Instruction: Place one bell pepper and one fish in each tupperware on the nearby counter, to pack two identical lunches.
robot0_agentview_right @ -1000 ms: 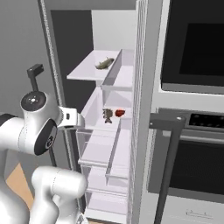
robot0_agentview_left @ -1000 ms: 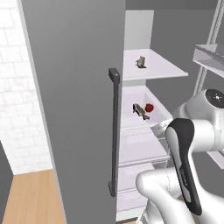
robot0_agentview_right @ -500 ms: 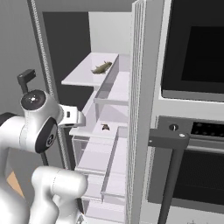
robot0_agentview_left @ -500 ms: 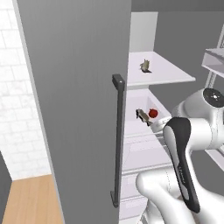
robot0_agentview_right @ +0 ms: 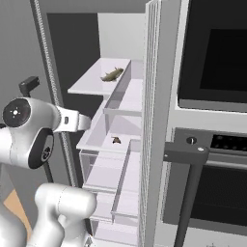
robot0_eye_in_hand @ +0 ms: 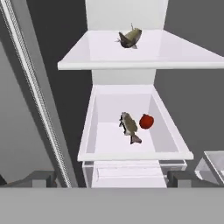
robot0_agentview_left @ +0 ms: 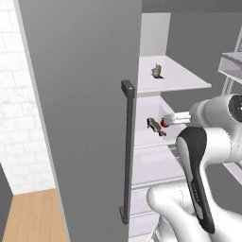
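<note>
Grey-brown fish (robot0_eye_in_hand: 129, 124) beside glossy red pepper (robot0_eye_in_hand: 146, 121)

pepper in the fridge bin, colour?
Red, glossy; the pepper shows best in the hand view.

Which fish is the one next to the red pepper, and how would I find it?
Look inside the open fridge. Skip the flat top shelf and go down to the white bin below it. The fish there lies beside a small red pepper, while the other fish sits alone on the top shelf.
</note>
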